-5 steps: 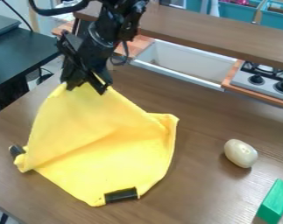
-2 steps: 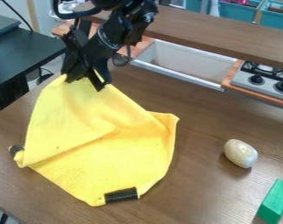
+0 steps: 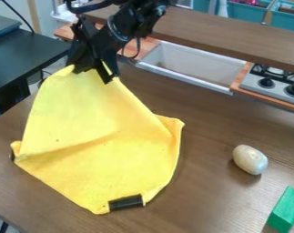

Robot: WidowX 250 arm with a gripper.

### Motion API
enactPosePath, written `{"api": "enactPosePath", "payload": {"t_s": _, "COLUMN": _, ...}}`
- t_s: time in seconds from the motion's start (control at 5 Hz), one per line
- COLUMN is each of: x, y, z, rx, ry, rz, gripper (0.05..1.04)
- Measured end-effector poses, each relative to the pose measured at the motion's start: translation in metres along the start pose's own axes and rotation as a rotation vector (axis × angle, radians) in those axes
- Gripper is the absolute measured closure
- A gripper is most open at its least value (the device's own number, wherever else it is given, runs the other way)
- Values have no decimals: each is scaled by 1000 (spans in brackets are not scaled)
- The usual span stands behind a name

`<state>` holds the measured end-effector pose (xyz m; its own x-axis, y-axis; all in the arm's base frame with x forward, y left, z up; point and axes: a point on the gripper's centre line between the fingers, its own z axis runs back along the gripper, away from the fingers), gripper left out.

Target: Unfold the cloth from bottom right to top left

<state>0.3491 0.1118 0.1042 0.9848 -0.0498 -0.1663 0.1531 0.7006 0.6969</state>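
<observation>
The black arm [image 3: 123, 28] angles in from the top edge, left of centre, its hand [image 3: 92, 75] pointing down, clamped on the yellow cloth [image 3: 106, 150], whose top is raised while its lower part lies on the tabletop [image 3: 215, 209].

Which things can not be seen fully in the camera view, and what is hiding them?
Camera view:
Top of the yellow cloth: partly behind the gripper.
Dark piece at left: mostly covered by the cloth.
Table: covered under the cloth.
Green block: cut off by the right edge.
</observation>
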Motion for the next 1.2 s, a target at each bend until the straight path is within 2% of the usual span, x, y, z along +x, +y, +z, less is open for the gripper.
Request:
{"api": "enactPosePath", "payload": {"t_s": 0.2, "x": 6, "y": 9, "z": -12, "rx": -5, "ry": 19, "rz": 1, "gripper": 1015}}
{"api": "enactPosePath", "payload": {"t_s": 0.6, "x": 24, "y": 17, "z": -24, "rx": -19, "ry": 19, "rz": -2, "gripper": 1015}}
{"api": "enactPosePath", "payload": {"t_s": 0.8, "x": 30, "y": 20, "z": -34, "rx": -19, "ry": -4, "rz": -18, "gripper": 978}}
{"api": "enactPosePath", "payload": {"t_s": 1.0, "x": 35, "y": 21, "z": -36, "rx": -22, "ry": -8, "rz": -30, "gripper": 822}}
{"api": "enactPosePath", "payload": {"t_s": 1.2, "x": 33, "y": 20, "z": -52, "rx": -41, "ry": 27, "rz": -30, "gripper": 541}}
